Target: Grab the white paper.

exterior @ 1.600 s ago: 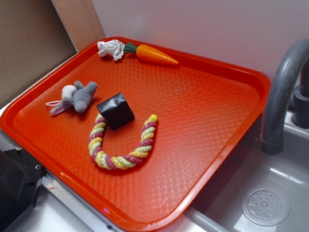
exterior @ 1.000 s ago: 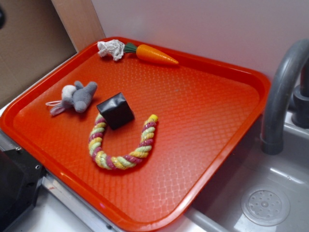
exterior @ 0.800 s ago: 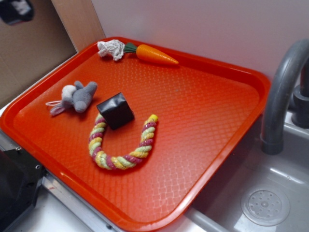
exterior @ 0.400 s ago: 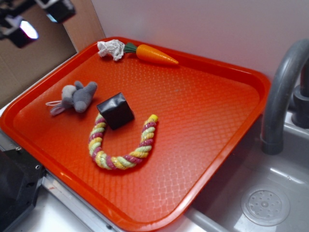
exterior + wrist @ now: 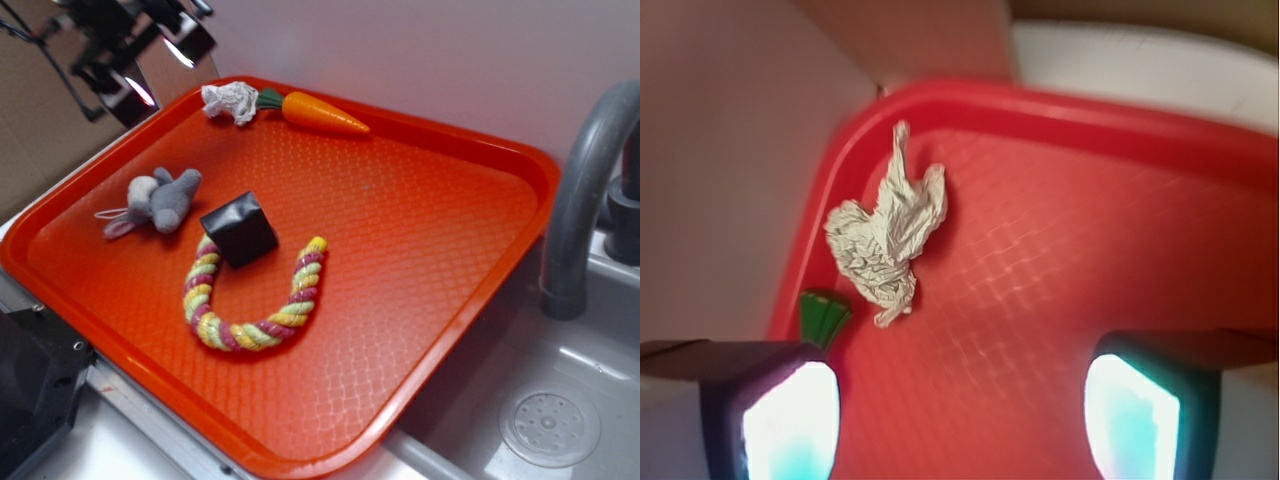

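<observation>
One red tray [image 5: 440,210] holds five loose things, one of each kind. The white paper [image 5: 231,101], a single crumpled wad, lies in the tray's far corner at about 11 o'clock from the tray's middle, close against the raised rim. Just beside it toward 3 o'clock lies one toy carrot [image 5: 322,113], its green leafy end nearly touching the wad and its orange tip pointing away along the far rim. One grey-and-white plush mouse [image 5: 156,202] lies near the left rim at about 9 o'clock. One black block [image 5: 239,229] sits near the middle, touching one end of a single striped rope [image 5: 247,300] that is bent into a U opening toward 12 o'clock. One grey faucet [image 5: 580,190] curves up at 3 o'clock, beyond the tray, over a grey sink [image 5: 545,425] with one round drain. The claw [image 5: 150,60] hangs blurred above the tray's upper-left corner, at about 9 o'clock from the wad and apart from it. In the wrist view its two fingertips [image 5: 790,420] show at the bottom corners, spread wide with bare tray between them and nothing held. There the white paper [image 5: 883,240] sits up and left of centre, beyond the fingertips, with the carrot's green top [image 5: 823,315] just below it by the tray [image 5: 1120,120] rim.
</observation>
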